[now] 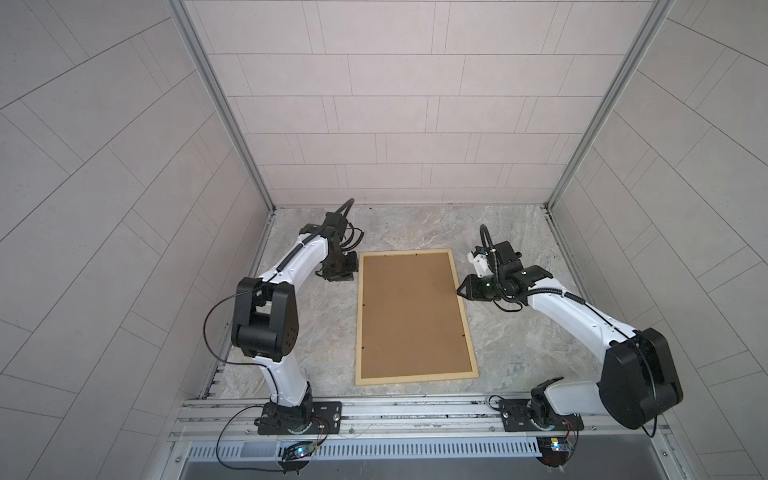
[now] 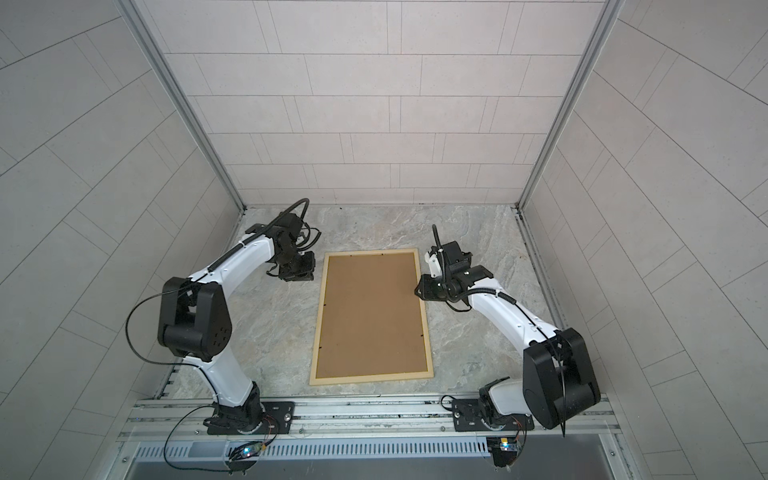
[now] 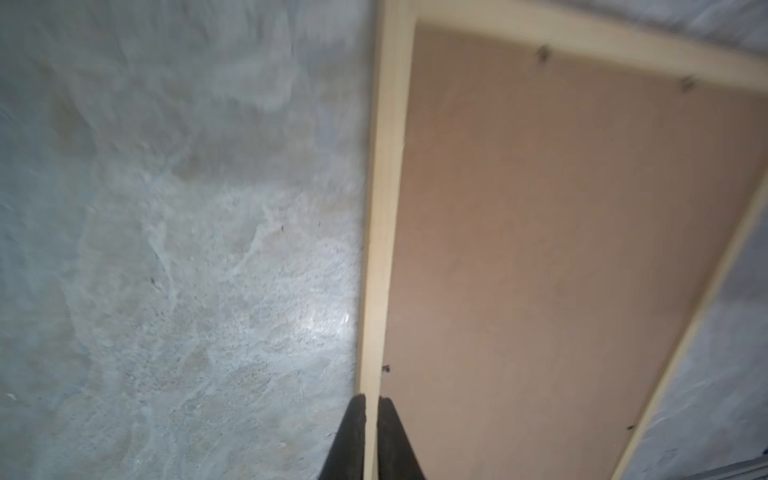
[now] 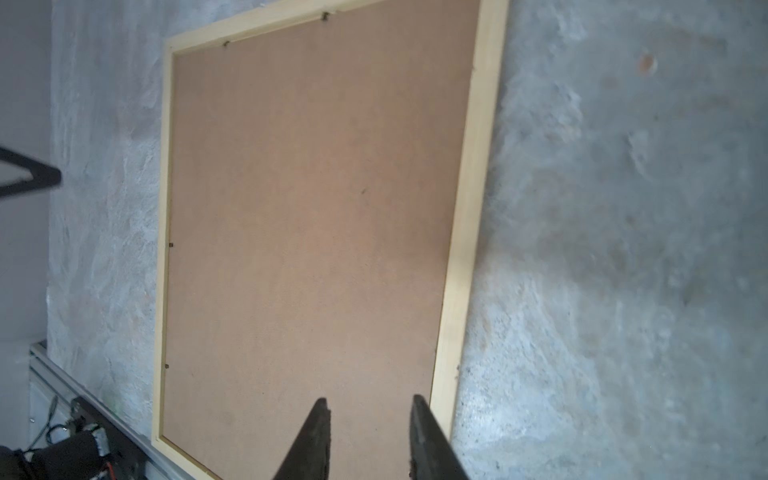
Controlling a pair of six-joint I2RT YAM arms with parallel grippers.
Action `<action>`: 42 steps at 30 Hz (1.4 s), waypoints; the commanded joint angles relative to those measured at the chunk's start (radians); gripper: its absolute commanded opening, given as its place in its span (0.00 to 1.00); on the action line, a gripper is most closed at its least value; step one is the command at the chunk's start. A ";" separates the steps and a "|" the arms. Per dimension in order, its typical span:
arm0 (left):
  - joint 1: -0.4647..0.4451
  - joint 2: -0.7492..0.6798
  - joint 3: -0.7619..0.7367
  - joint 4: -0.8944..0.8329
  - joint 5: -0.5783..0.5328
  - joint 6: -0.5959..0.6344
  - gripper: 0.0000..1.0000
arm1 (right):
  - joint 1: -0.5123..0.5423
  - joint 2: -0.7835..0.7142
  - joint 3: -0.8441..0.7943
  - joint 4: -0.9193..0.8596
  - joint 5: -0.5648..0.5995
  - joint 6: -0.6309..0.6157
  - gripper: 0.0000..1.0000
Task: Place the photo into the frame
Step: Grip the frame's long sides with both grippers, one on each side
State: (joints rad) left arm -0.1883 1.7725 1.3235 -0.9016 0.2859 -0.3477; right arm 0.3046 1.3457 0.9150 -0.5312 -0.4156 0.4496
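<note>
The worktop (image 1: 415, 224) is grey, marble-patterned stone. The frame (image 1: 415, 377) lies flat on its middle, with its long sides running away from the rail (image 1: 415, 409) that carries both arms. The frame is a tall rectangle of narrow pale wood bars, lying back side up. A plain brown board (image 1: 411, 316) fills it from bar to bar.

In both top views the left hand (image 1: 338, 272) hangs just beside the frame's left long bar, near its far end. The right hand (image 1: 465, 289) reaches the right long bar, also toward the far end. From up there neither hand's fingers can be made out.

The wrist views supply that. The left hand (image 3: 372, 401) has its fingers only a slit apart, and the left bar shows through the slit. I cannot tell whether they touch the wood. The right hand (image 4: 370, 401) has its fingers well apart, gripping nothing, over the board just inside the right bar.

The wrist views also bring out the small dark clips (image 4: 170, 245) along the board's edge, which are mere specks from above. The wood grain of the bars shows up close too, though somewhat blurred.
</note>
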 commanded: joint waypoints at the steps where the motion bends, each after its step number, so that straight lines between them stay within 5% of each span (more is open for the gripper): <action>1: -0.005 -0.048 -0.067 0.020 -0.040 -0.014 0.17 | -0.012 -0.018 -0.027 -0.067 0.008 -0.033 0.47; 7: -0.007 -0.078 -0.221 0.078 -0.107 -0.033 0.19 | -0.012 0.056 -0.063 -0.002 -0.003 -0.043 0.60; 25: -0.108 0.037 -0.245 0.112 -0.072 -0.052 0.21 | -0.012 0.307 -0.080 0.170 -0.116 -0.023 0.64; 37: -0.133 0.059 -0.245 0.157 0.005 -0.062 0.21 | 0.004 0.239 -0.131 0.351 -0.399 0.160 0.62; 42: -0.133 0.082 -0.228 0.179 0.055 -0.073 0.21 | 0.010 0.166 -0.197 0.567 -0.543 0.357 0.61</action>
State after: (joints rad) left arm -0.2962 1.7996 1.0908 -0.8055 0.2016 -0.4004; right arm 0.2672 1.5650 0.7311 -0.1761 -0.6685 0.6464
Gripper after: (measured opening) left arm 0.205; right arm 0.613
